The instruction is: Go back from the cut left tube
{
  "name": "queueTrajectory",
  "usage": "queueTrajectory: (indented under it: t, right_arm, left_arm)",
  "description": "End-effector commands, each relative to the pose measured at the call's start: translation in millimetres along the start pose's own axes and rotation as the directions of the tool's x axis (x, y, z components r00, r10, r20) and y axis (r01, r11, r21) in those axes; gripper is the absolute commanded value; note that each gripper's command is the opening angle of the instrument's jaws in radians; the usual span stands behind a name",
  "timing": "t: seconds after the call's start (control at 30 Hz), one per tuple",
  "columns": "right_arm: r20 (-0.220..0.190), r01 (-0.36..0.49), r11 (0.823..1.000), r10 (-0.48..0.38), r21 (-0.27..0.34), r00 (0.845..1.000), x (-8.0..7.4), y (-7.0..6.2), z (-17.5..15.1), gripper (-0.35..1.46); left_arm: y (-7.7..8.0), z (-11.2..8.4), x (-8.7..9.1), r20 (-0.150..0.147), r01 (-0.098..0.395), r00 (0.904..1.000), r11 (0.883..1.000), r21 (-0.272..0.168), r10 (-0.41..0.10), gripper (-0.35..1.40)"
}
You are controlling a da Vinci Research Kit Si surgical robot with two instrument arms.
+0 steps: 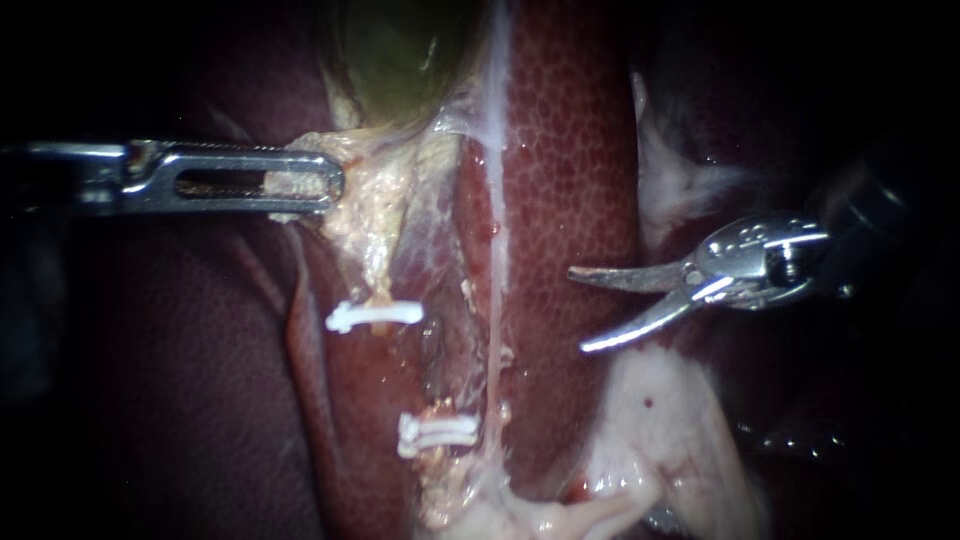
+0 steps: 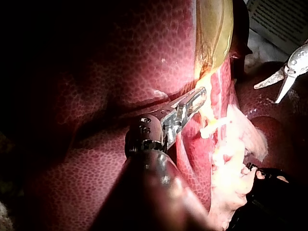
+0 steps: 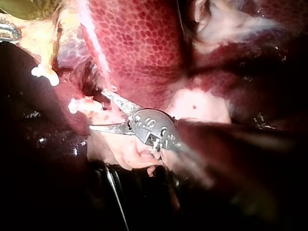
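Right instrument [image 1: 580, 310]: curved blades spread wide, gripping nothing, over bare liver [image 1: 570, 150], near a thin pale strand [image 1: 495, 300] but apart from it. Beyond the strand, the cut left tube [image 1: 378, 292], in two stumps with a dark gap between (upper clip [image 1: 375, 315] across one end, lower clips [image 1: 437, 432] across the other). Well apart, left instrument [image 1: 335, 182]: jaws closed tight on yellowish tissue [image 1: 375, 215] just under the gallbladder [image 1: 390, 60].

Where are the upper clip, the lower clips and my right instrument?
upper clip [image 1: 375, 315], endoscope view, middle of its white bar.
lower clips [image 1: 440, 432], endoscope view, middle of the pair.
right instrument [image 1: 578, 310], endoscope view, midway between its open jaws.
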Motion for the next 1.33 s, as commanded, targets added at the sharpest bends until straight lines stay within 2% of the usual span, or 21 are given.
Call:
queueTrajectory:
  t: [0.03, 0.23, 0.6, 1.33]
  right_arm:
    - [0.001, -0.001, 1.000, 0.001, 0.001, 1.000, 0.0, 0.0, 0.1, 1.43]
    - [-0.005, 0.004, 1.000, -0.004, 0.000, 1.000, 0.0, 0.0, 0.1, 1.43]
    - [-0.005, 0.004, 1.000, -0.004, 0.001, 1.000, 0.0, -0.1, 0.0, 1.43]
    - [-0.005, 0.004, 1.000, -0.004, 0.004, 1.000, 0.2, -0.3, 0.0, 1.43]
  left_arm:
    - [0.0, 0.4, 0.3, 0.002, -0.002, 1.0000, 1.000, -0.004, 0.002, -0.35]
    - [0.2, 3.2, 2.2, -0.003, -0.012, 0.9999, 1.000, 0.006, 0.012, -0.35]
    - [1.4, 6.9, 3.2, -0.025, -0.015, 0.9996, 1.000, 0.002, 0.015, -0.35]
    - [1.1, 7.3, 3.3, -0.027, -0.015, 0.9995, 1.000, 0.006, 0.015, -0.35]
